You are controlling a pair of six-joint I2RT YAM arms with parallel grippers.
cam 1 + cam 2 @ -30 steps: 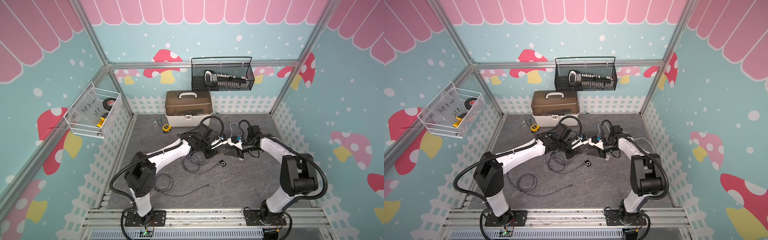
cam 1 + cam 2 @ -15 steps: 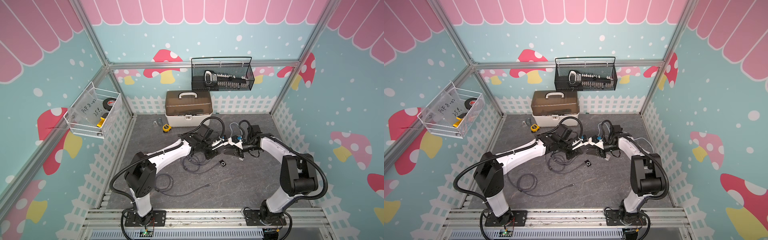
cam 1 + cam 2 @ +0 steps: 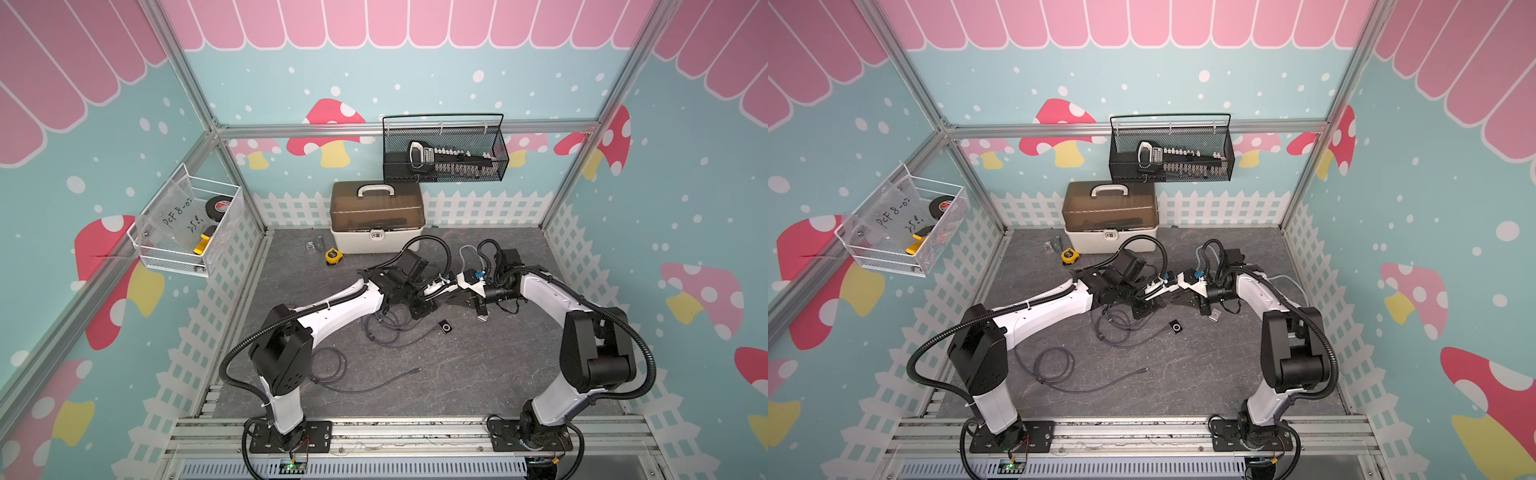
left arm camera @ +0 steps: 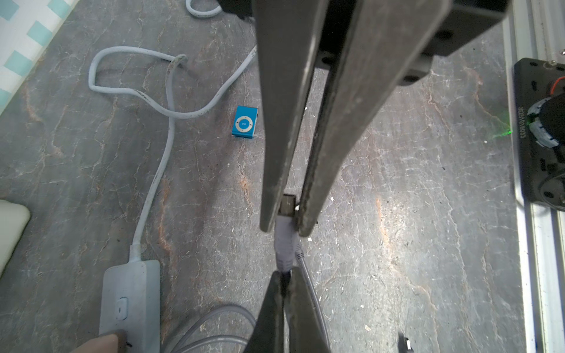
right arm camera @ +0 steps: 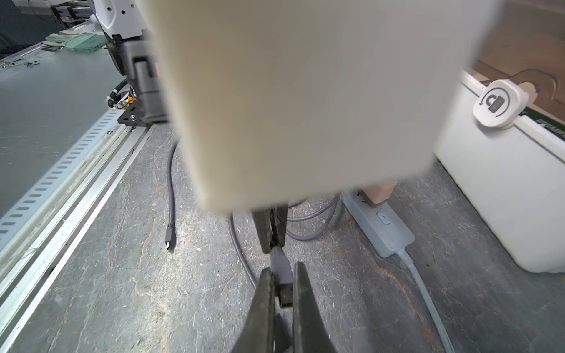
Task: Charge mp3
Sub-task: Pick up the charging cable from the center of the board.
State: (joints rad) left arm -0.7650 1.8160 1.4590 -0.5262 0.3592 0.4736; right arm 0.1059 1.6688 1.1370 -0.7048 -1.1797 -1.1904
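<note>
The left arm and the right arm are reaching in toward each other. The left gripper is pinching the purple plug at its tail, and the right gripper is squeezing its metal tip (one plug, two grips). One blue mp3 player is lying on the gray floor near a white cord. One black basket is holding a tool set, one white basket a tape roll.

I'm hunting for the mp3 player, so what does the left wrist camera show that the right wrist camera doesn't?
Only left wrist: the blue mp3 player, lying loose. Only right wrist: the white case's latch. Both: the USB plug pinched by the left gripper and right gripper, and the power strip.
</note>
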